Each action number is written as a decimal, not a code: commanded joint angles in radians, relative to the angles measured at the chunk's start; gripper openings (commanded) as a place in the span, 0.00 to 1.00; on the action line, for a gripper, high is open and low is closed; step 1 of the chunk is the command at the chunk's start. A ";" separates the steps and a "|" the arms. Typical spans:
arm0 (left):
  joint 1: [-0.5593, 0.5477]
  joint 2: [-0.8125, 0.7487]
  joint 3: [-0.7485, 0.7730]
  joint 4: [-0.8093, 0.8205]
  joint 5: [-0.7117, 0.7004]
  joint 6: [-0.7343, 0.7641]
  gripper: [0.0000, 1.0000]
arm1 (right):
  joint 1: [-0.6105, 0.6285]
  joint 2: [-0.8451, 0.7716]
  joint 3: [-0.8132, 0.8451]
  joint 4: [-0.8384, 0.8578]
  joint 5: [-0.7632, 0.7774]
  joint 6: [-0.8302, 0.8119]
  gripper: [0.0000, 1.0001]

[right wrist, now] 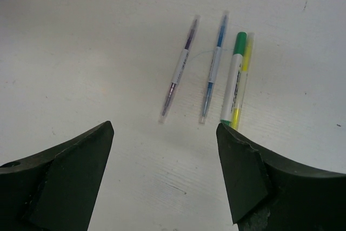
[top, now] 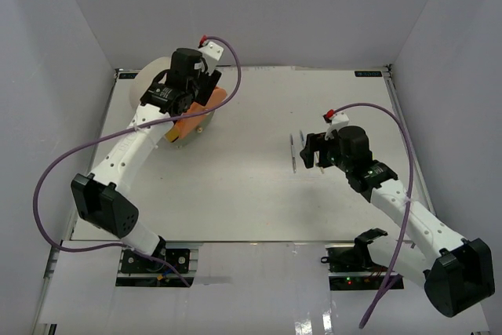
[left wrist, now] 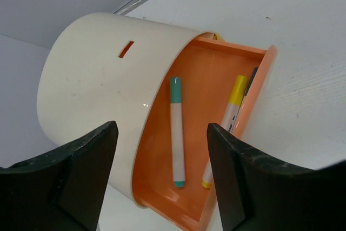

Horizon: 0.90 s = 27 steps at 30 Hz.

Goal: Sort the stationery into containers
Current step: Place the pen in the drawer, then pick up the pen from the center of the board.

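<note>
While the left claw (left wrist: 160,152) hangs wide open, empty, over the orange drawer (left wrist: 205,68) holding a teal marker (left wrist: 177,133) and a yellow marker (left wrist: 230,114), the right claw (right wrist: 165,155), also open and empty, hangs over four pens (right wrist: 214,67) lying side by side on the desk (right wrist: 81,36).

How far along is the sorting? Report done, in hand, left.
Done: a teal marker and a yellow marker lie in the open orange drawer. In hand: nothing; left fingers and right fingers are open and empty. Left: purple pen, blue pen, green marker and yellow pen lie on the table.
</note>
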 commanded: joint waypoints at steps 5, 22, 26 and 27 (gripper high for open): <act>0.001 -0.158 -0.030 0.063 0.021 -0.133 0.97 | -0.015 0.148 0.049 -0.035 0.078 0.020 0.75; 0.002 -0.603 -0.636 0.574 0.047 -0.323 0.98 | -0.048 0.486 0.158 -0.028 0.184 0.024 0.41; 0.002 -0.600 -0.639 0.570 0.059 -0.328 0.98 | -0.048 0.527 0.167 -0.026 0.186 0.024 0.40; 0.002 -0.600 -0.639 0.570 0.060 -0.328 0.98 | -0.050 0.534 0.169 -0.026 0.187 0.024 0.39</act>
